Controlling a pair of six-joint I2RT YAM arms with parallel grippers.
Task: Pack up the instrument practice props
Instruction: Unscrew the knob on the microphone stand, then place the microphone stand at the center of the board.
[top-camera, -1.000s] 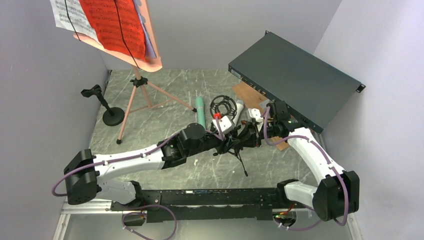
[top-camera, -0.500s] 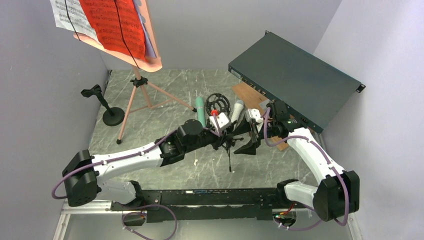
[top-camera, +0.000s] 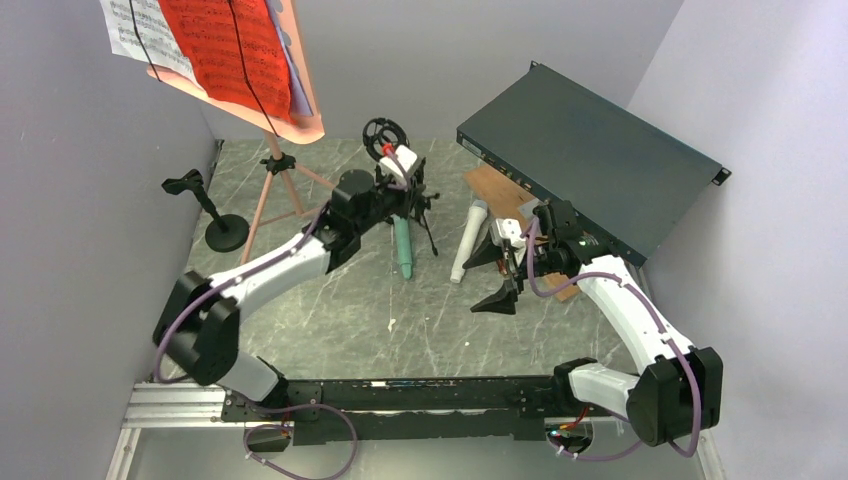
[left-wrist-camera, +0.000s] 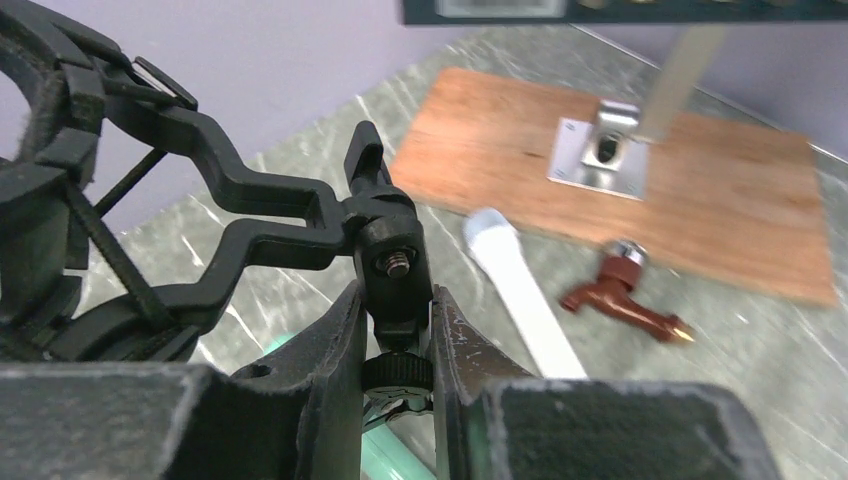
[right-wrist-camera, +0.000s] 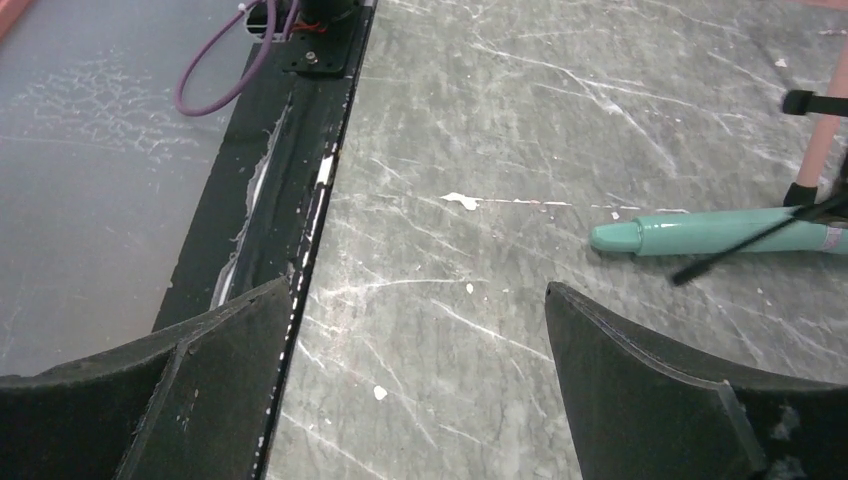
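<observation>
Microphone mount (left-wrist-camera: 390, 265) lifted away, ring cropped

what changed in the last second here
The left gripper, shut on the black shock mount, carried it from the centre up toward the far left, beside the pink music stand. The right gripper released it and opened wide, now empty. The stand, the round-base mic mount and the dark green box stayed put.

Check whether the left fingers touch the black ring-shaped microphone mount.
Touching. The left wrist view shows the left gripper with fingers pressed on both sides of the black microphone mount at its pivot, no gap.
</observation>
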